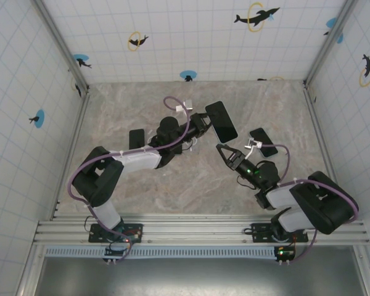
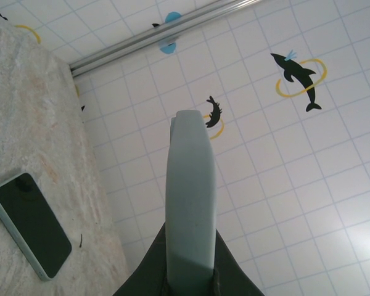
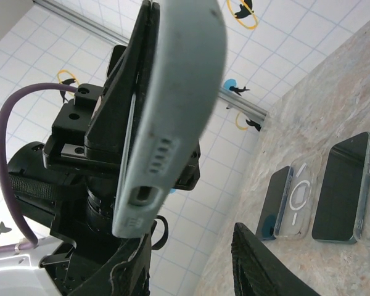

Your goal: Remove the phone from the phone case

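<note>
Left hand [image 1: 199,126] is clamped tight on the pale green case [image 3: 172,92], with the phone [image 1: 221,121] inside it, raised off the counter [image 1: 172,179]. Right hand [image 3: 191,271] sits near its port end, fingers apart, gripping nothing. Another phone [image 2: 31,225] lies on the counter.

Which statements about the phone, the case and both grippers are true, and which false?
1. The left gripper holds the phone above the table. True.
2. The phone is out of its case. False: the case is still on it.
3. The right gripper is clamped on the phone. False: its jaws are open, just short of the phone's near end.
4. Other phones lie on the table. True.
</note>
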